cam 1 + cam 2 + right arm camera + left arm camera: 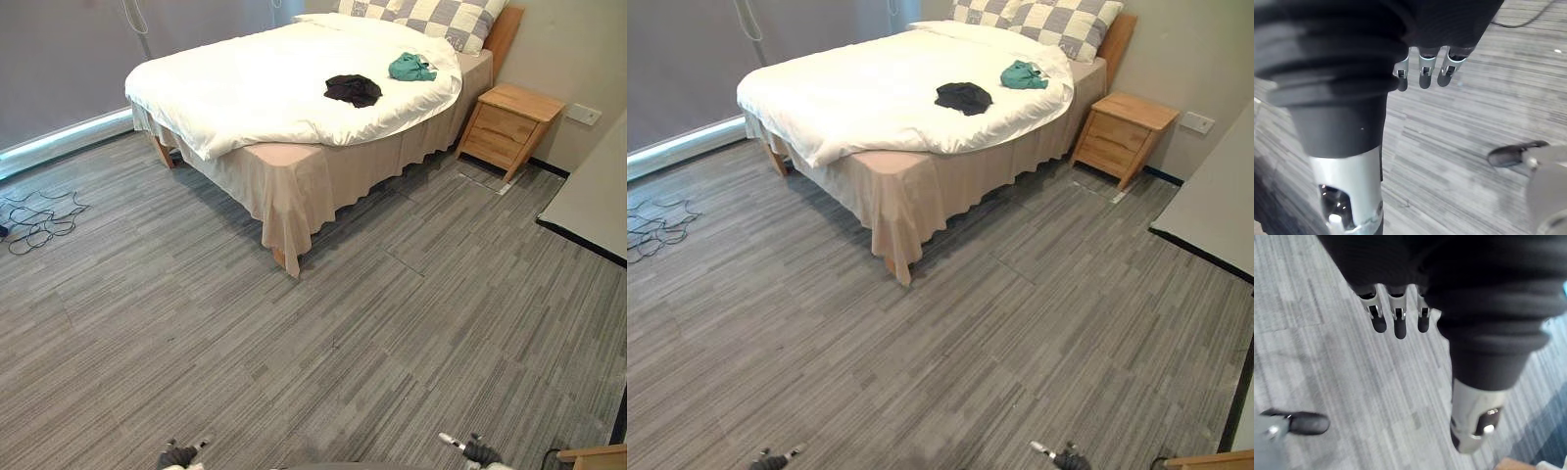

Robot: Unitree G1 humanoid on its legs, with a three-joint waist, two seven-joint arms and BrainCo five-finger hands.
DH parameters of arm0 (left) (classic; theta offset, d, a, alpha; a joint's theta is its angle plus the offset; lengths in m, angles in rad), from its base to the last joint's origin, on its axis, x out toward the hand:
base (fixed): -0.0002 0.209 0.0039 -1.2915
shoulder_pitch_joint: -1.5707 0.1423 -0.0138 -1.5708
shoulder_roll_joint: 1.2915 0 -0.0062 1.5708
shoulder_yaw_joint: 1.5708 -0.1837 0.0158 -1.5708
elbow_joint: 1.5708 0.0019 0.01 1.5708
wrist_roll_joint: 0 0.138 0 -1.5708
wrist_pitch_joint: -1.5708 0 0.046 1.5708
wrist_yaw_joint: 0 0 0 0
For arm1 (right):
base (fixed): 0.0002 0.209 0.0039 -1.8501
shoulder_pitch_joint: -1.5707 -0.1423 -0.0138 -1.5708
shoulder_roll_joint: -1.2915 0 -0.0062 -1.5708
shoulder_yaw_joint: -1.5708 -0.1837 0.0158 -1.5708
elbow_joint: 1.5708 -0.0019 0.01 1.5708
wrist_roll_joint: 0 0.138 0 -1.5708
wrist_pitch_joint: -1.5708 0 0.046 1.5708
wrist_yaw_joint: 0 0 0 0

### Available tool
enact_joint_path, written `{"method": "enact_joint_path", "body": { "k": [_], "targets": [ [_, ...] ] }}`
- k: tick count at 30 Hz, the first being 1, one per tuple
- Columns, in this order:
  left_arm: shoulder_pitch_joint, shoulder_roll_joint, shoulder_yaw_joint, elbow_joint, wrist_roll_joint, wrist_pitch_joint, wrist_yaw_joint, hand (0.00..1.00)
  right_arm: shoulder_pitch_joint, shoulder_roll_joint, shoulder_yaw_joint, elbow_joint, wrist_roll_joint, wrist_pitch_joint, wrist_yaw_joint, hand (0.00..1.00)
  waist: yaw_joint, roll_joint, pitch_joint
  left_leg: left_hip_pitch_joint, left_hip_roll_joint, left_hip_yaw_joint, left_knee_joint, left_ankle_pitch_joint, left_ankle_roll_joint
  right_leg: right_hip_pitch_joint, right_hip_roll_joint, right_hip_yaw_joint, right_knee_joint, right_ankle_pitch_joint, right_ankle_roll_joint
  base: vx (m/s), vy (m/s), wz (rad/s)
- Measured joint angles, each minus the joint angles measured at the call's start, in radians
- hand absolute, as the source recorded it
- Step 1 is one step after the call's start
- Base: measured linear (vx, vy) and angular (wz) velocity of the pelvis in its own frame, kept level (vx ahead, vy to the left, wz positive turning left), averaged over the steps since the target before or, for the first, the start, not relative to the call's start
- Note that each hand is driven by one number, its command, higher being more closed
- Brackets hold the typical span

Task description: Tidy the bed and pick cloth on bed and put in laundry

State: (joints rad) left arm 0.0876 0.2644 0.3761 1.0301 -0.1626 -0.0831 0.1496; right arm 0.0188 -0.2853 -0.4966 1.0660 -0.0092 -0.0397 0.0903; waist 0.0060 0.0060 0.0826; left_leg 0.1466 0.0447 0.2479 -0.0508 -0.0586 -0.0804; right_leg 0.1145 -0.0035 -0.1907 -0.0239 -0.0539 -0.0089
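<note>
Left eye view: black cloth [353,90] and green cloth [411,68] lie on the bed [245,93], far off at twelve o'clock. Left hand [179,456] and right hand [477,451] hang spread and empty; the right seems slightly nearer.

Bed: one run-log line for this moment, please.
black cloth, green cloth: on bed | left hand: open, empty | right hand: open, empty

We see a black cloth [353,90] and a teal cloth [411,68] lying apart on the bed [294,181], atop its white duvet [245,88].
</note>
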Motion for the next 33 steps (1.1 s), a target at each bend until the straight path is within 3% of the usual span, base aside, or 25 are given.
{"method": "enact_joint_path", "body": {
  "k": [6, 9, 23, 27, 31, 33],
  "targets": [
    [-0.005, -0.007, -0.001, 0.001, 0.000, -0.001, -0.027, 0.00, -0.021, -0.004, 0.011, -0.008, 0.000, -0.003, 0.030, 0.00, -0.002, 0.004, 0.005, 0.010, 0.005, 0.018, -0.003, -0.003, -0.006, 0.014, 0.002, -0.019, 0.000, -0.016, 0.026, 0.05, -0.034, 0.03],
    [0.002, -0.008, -0.002, 0.001, -0.008, -0.028, -0.044, 0.00, -0.021, -0.008, 0.030, -0.008, 0.000, -0.005, 0.032, 0.00, -0.003, 0.005, 0.006, 0.029, 0.006, 0.023, -0.003, -0.007, -0.012, 0.030, 0.002, -0.020, 0.002, -0.025, 0.039, 0.05, -0.027, -0.01],
    [0.003, -0.047, -0.021, 0.001, -0.017, -0.065, -0.057, 0.00, -0.020, -0.008, 0.041, -0.010, 0.000, -0.011, 0.044, 0.00, -0.008, 0.014, 0.006, 0.037, 0.010, 0.050, 0.005, -0.016, -0.026, 0.030, 0.002, -0.023, 0.023, -0.032, 0.050, 0.01, -0.015, -0.01],
    [0.005, -0.049, -0.036, 0.001, -0.017, -0.066, -0.057, 0.00, -0.018, -0.008, 0.073, -0.010, -0.077, -0.022, 0.032, 0.00, -0.008, 0.015, 0.007, 0.044, 0.010, 0.059, 0.007, -0.018, -0.027, 0.027, 0.002, -0.016, 0.034, -0.032, 0.050, -0.01, -0.028, -0.08],
    [0.007, -0.054, -0.053, 0.001, -0.017, -0.070, -0.058, 0.00, -0.016, -0.008, 0.082, -0.010, -0.078, -0.023, 0.027, 0.00, -0.008, 0.015, 0.008, 0.041, 0.009, 0.061, 0.022, -0.027, -0.012, 0.026, 0.000, -0.015, 0.040, -0.033, 0.048, -0.02, -0.031, -0.04],
    [0.001, -0.054, -0.069, 0.001, -0.017, -0.081, -0.059, 0.00, -0.018, -0.008, 0.086, -0.010, -0.076, -0.023, 0.027, 0.00, -0.008, 0.021, 0.016, 0.034, 0.009, 0.055, 0.037, -0.050, 0.017, -0.003, -0.007, -0.018, 0.107, -0.072, 0.042, -0.04, -0.014, 0.05]
  ]
}}
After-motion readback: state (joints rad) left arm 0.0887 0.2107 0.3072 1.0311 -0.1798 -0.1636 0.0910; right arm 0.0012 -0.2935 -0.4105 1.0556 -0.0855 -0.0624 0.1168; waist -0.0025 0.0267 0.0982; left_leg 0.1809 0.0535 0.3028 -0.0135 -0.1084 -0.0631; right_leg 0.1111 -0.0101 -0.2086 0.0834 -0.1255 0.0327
